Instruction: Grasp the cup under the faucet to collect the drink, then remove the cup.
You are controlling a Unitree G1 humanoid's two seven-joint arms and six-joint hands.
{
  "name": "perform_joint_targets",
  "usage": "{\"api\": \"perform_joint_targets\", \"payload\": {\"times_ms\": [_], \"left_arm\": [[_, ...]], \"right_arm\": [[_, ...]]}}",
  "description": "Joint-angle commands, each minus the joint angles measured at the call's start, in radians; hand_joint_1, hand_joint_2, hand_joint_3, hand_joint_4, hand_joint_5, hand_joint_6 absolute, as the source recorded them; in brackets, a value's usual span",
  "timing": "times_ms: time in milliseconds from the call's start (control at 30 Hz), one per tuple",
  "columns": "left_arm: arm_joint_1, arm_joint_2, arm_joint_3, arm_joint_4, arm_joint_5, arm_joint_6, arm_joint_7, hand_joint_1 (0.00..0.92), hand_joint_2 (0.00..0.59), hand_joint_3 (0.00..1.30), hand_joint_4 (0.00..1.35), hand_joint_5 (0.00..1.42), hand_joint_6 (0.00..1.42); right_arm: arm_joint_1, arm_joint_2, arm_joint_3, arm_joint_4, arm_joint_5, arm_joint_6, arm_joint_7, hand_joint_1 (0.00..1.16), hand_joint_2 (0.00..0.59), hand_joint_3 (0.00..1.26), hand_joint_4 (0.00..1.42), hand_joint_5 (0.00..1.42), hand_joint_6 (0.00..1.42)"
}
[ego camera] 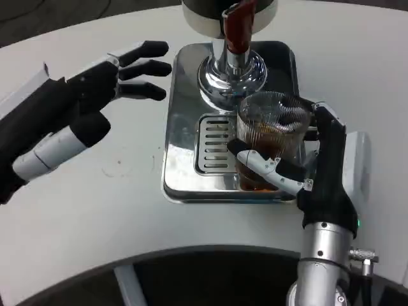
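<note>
The right hand (319,175) grips the cup (271,137) above the steel drip tray (185,127), at five o'clock from the faucet (237,29), with open white bench (95,204) stretching toward eight o'clock. The ribbed clear cup is upright, mouth up, holding dark drink. At nine o'clock the left hand (108,80) hovers with fingers spread, holding nothing.

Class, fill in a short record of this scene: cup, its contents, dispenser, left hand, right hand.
cup: clear ribbed cup above the drip tray, just in front of the faucet
contents: dark drink, partly filled
dispenser: chrome base on the white table
left hand: left hand hovers open over the table, left of the tray
right hand: right hand grips the cup
</note>
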Motion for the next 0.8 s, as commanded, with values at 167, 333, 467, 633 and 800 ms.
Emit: {"api": "perform_joint_targets", "payload": {"times_ms": [167,333,467,633,800], "left_arm": [[0.074,0.017,0.008,0.039,0.063,-0.043,0.019,0.000,0.075,0.15,0.17,0.27,0.21],[0.097,0.021,0.003,0.053,0.119,-0.074,0.039,0.000,0.080,0.15,0.17,0.26,0.19],[0.122,0.034,-0.003,0.052,0.192,-0.106,0.067,0.000,0.081,0.14,0.13,0.18,0.13],[0.140,0.047,-0.001,0.043,0.244,-0.127,0.094,0.000,0.086,0.13,0.09,0.14,0.11],[0.156,0.064,-0.003,0.036,0.266,-0.141,0.113,0.000,0.087,0.12,0.08,0.13,0.10]], "right_arm": [[0.055,0.020,0.014,-0.107,-0.022,0.010,0.016,1.04,0.137,0.85,1.07,1.29,1.42],[0.071,0.023,0.020,-0.150,-0.025,0.019,0.023,1.05,0.132,0.87,1.08,1.30,1.42],[0.088,0.020,0.031,-0.202,-0.030,0.025,0.034,1.05,0.133,0.87,1.08,1.30,1.42],[0.127,0.011,0.047,-0.270,-0.037,0.028,0.067,1.06,0.130,0.89,1.11,1.32,1.42],[0.194,0.000,0.067,-0.360,-0.042,0.034,0.113,1.06,0.127,0.90,1.11,1.32,1.42]]}}
